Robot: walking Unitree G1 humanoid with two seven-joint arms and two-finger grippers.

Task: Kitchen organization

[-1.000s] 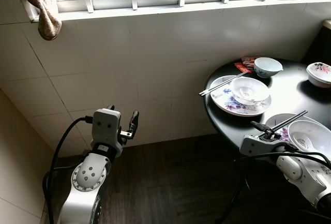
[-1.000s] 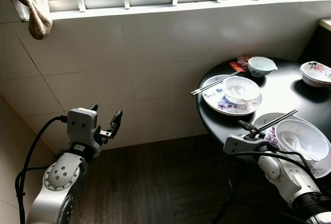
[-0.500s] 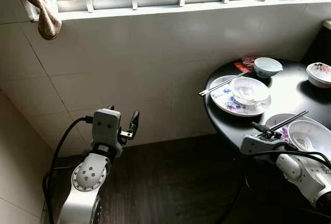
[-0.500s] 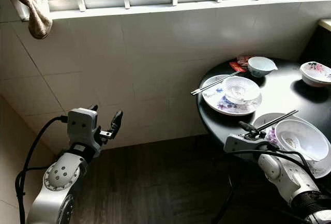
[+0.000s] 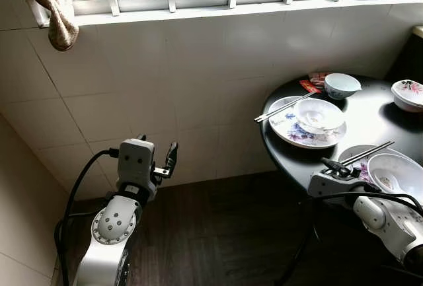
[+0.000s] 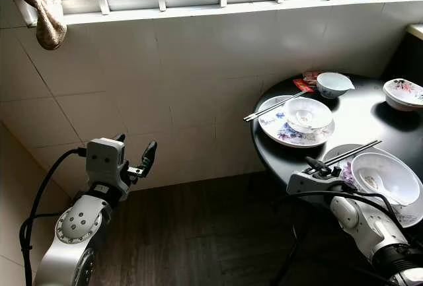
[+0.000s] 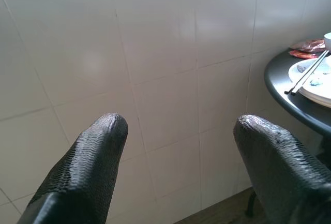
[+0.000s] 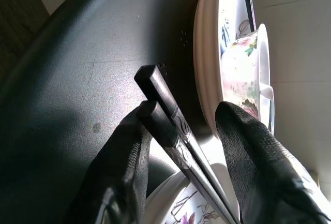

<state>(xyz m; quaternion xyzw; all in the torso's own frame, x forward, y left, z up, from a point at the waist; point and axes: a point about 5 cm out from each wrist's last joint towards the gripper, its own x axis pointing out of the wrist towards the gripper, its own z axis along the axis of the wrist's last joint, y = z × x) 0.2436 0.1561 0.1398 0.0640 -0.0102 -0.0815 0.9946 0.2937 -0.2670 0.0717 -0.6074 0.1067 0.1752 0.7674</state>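
No text, label, brand or number can be read on anything in these views

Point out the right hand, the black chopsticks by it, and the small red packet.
right hand [image 8: 181, 146], right wrist view, between fingertips
black chopsticks [image 5: 367, 153], left eye view, mid-shaft
small red packet [image 5: 309, 86], left eye view, centre

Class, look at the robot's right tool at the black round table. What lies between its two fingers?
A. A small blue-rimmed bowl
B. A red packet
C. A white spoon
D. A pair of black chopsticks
D: the right wrist view shows the pair of black chopsticks lying between the fingers of the right tool, which stand apart on either side of it.
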